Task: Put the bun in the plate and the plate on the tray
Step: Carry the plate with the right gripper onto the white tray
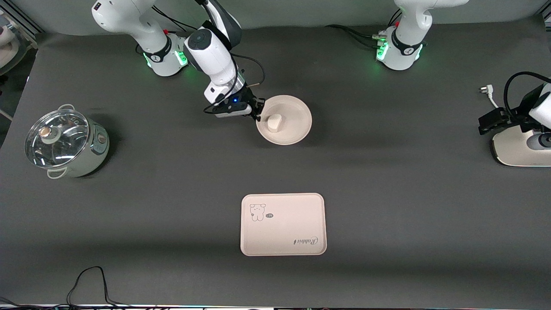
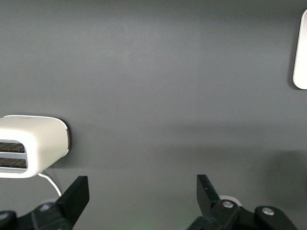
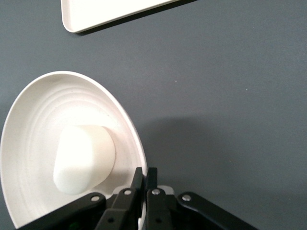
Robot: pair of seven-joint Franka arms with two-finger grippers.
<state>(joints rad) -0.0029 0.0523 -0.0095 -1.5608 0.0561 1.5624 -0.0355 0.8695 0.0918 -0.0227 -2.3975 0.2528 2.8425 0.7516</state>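
Observation:
The bun [image 1: 274,122] lies in the round plate [image 1: 297,116], which is toward the robots' side of the table middle. My right gripper [image 1: 258,111] is shut on the plate's rim on the side toward the right arm's end. The right wrist view shows its closed fingers [image 3: 145,171] pinching the rim, with the bun [image 3: 84,158] inside the plate [image 3: 33,124]; I cannot tell if the plate is lifted. The tray [image 1: 282,224] lies nearer the front camera, bare. My left gripper [image 1: 488,122] waits open and empty at the left arm's end [image 2: 141,184].
A pot with a glass lid [image 1: 64,142] stands at the right arm's end. A white toaster [image 1: 521,148] sits under the left gripper and shows in the left wrist view [image 2: 31,143]. A plug [image 1: 485,89] lies near it. A black cable [image 1: 86,280] lies at the front edge.

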